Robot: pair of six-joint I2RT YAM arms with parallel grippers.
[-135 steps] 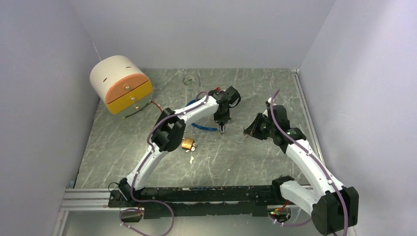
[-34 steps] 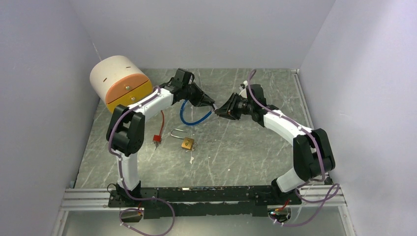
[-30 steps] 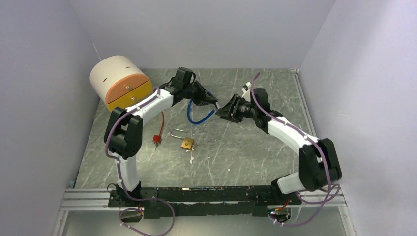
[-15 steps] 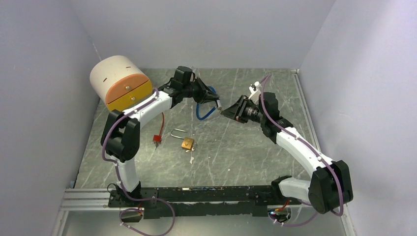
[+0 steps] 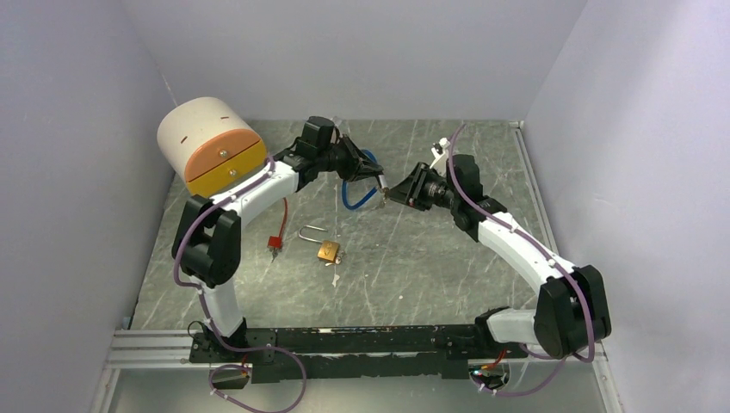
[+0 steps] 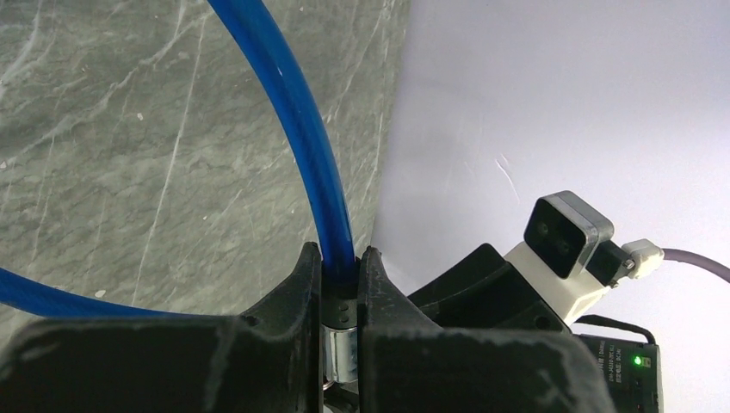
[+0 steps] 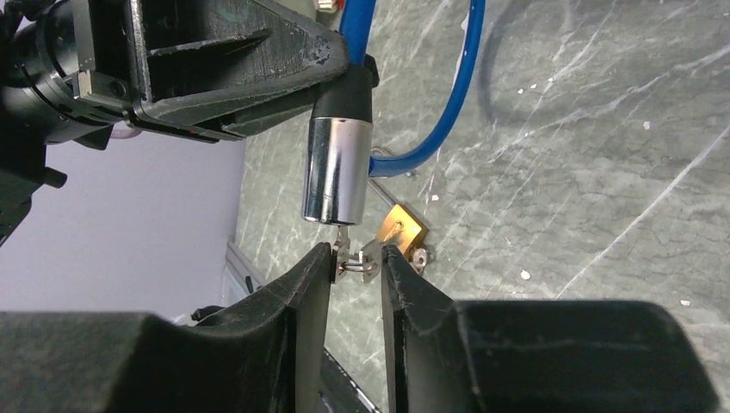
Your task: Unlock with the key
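Right wrist view: the right fingers [image 7: 284,344] stand part open around the small key [image 7: 349,256]. Its blade points straight away from them and meets the end of the silver lock cylinder [image 7: 338,176] just beyond, long axes roughly in line. The left fingers [image 7: 232,77] are clenched on the blue cable [image 7: 472,34] at the cylinder's far end. How deep the blade sits is hidden. A brass padlock [image 7: 398,225] lies on the tabletop [image 7: 559,215] beyond.

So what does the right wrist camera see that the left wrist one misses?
Only the right wrist view shows the key between the right claw's fingers, and the brass padlock lying on the table. Only the left wrist view shows the right arm's own camera against the pale wall. Both show the left claw clamped on the blue cable, its silver lock barrel, and the table.
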